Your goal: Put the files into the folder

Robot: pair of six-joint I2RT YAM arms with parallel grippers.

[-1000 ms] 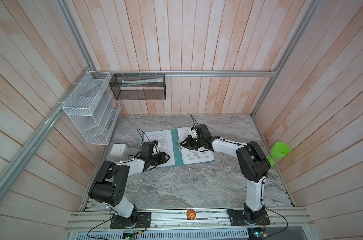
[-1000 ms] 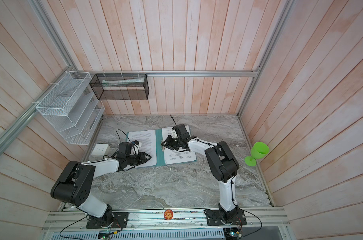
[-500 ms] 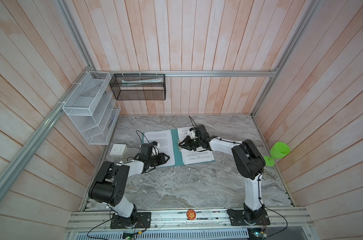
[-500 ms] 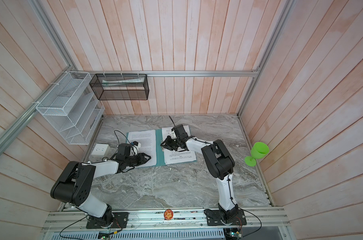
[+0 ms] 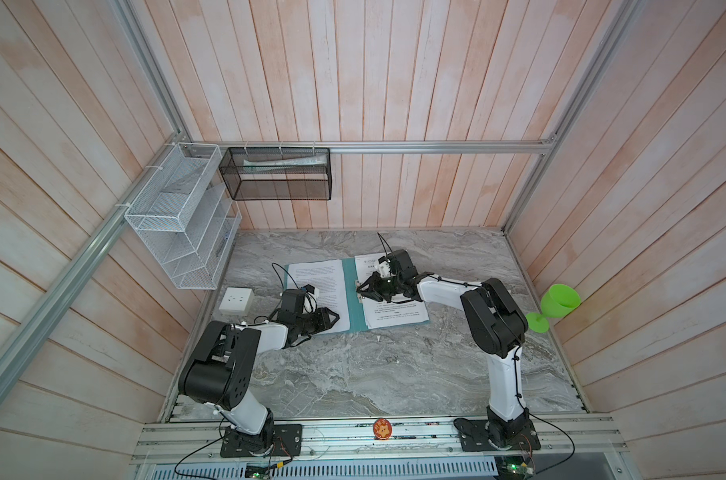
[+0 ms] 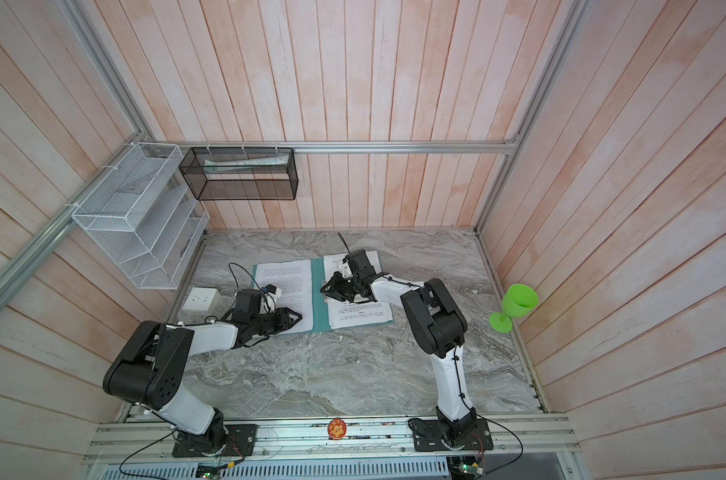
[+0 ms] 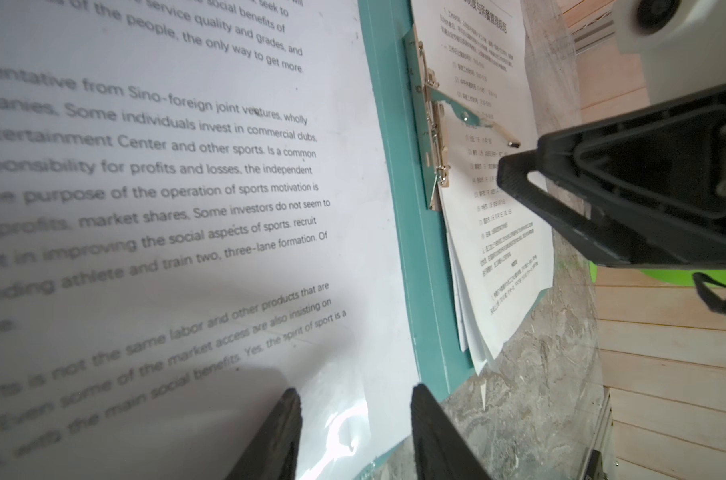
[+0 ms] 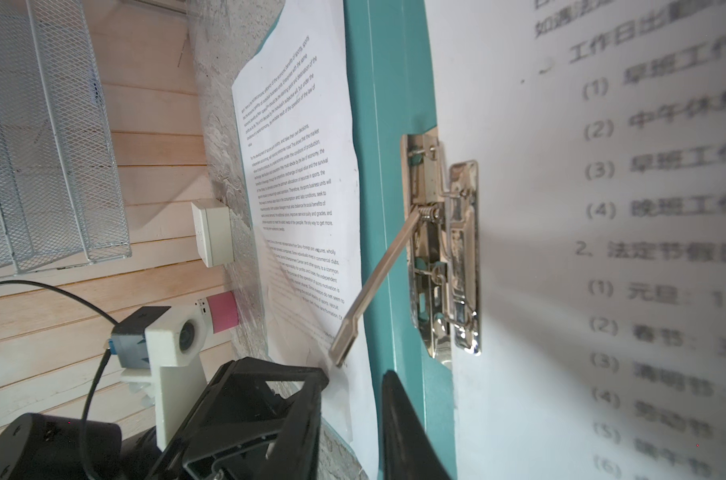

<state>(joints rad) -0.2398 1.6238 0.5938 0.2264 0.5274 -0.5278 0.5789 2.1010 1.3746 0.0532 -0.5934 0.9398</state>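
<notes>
The teal folder (image 5: 355, 322) lies open and flat on the marble surface (image 5: 374, 374), toward its rear middle. On its right cover sits a stack of the files (image 5: 394, 316), slightly fanned at the near corner. Their inner edge lies under the plate of the metal clip (image 8: 463, 257), whose lever (image 8: 378, 282) stands raised. The left cover carries another printed sheet (image 5: 315, 274), in English text.

The right pincer (image 8: 353, 382) hovers low by the spine, its jaws narrow with a slim empty gap. The lever's tip sits just ahead of its fingertips; whether they touch cannot be told. The left pincer (image 7: 353, 399) is over the near corner of the English sheet, jaws moderately apart and clamping nothing.

A white socket block (image 5: 236, 300) sits left of the folder. A green goblet (image 5: 556, 305) is at the right edge, by the wall.
</notes>
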